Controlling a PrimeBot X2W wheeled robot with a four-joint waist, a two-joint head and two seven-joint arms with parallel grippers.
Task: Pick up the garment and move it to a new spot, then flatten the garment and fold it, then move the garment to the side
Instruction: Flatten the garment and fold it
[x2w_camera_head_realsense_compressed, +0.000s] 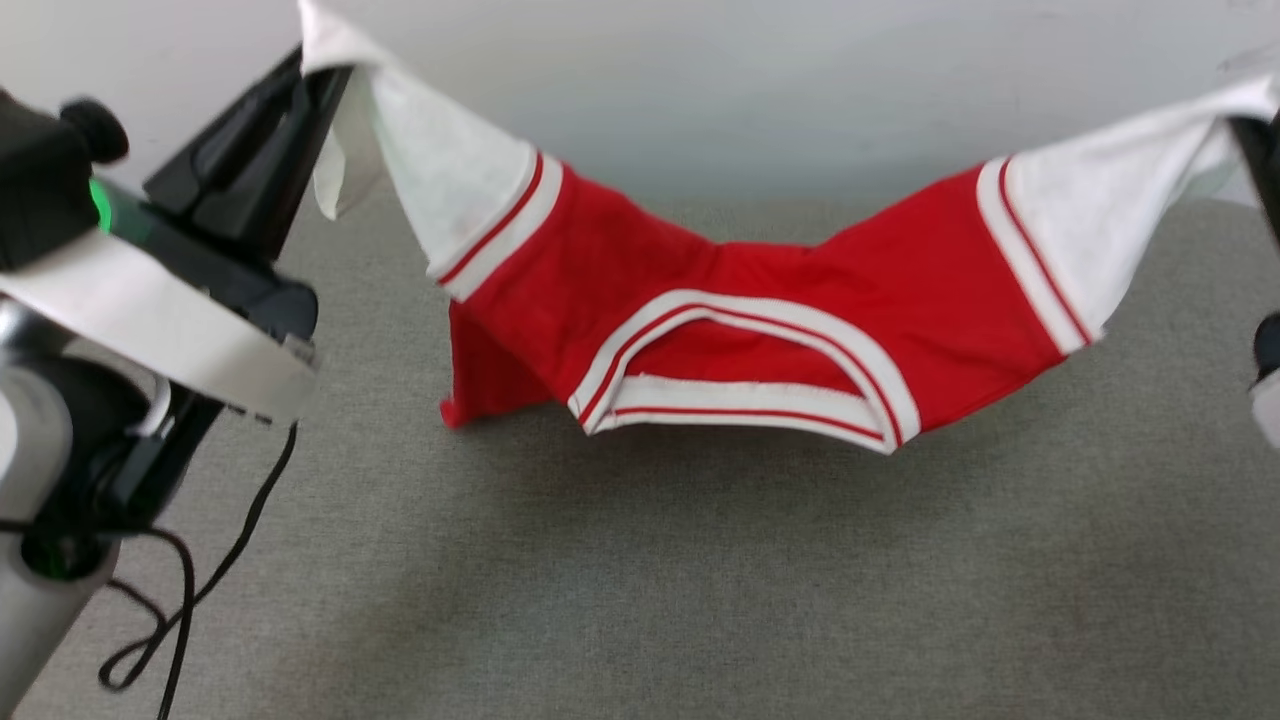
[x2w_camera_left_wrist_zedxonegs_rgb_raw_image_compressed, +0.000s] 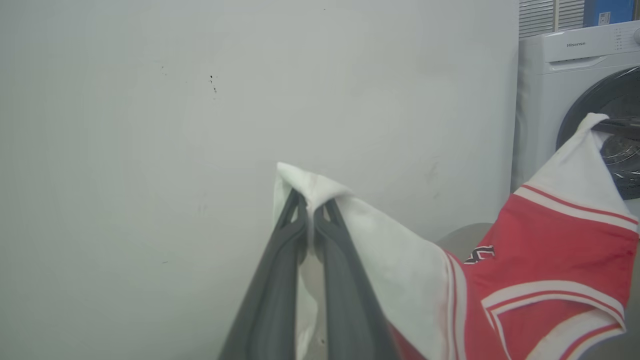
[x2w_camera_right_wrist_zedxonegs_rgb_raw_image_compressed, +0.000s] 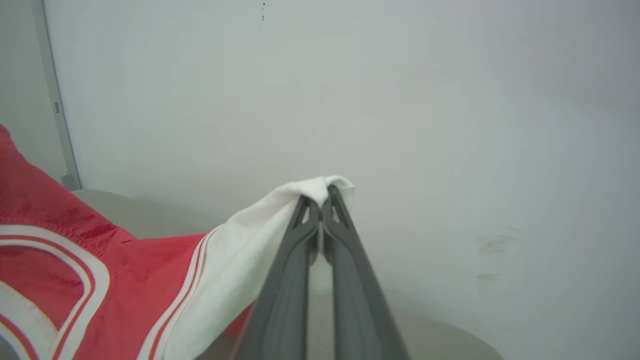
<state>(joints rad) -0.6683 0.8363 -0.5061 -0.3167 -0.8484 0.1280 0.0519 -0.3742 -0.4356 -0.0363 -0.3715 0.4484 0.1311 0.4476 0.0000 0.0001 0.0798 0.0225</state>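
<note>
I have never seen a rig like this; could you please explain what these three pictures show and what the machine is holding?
It is a two-armed robot. The wide picture comes from its head camera, and the other two look along each wrist. The left fingers and right fingers are shut, each pinching a white sleeve of the red jersey. It hangs stretched between them, its middle sagging over the grey surface. A washing machine stands nearby.

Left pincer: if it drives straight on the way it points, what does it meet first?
Past the white jersey sleeve it pinches, the left pincer points at the pale wall; nothing else shows between. How far off the wall is, I cannot tell.
</note>
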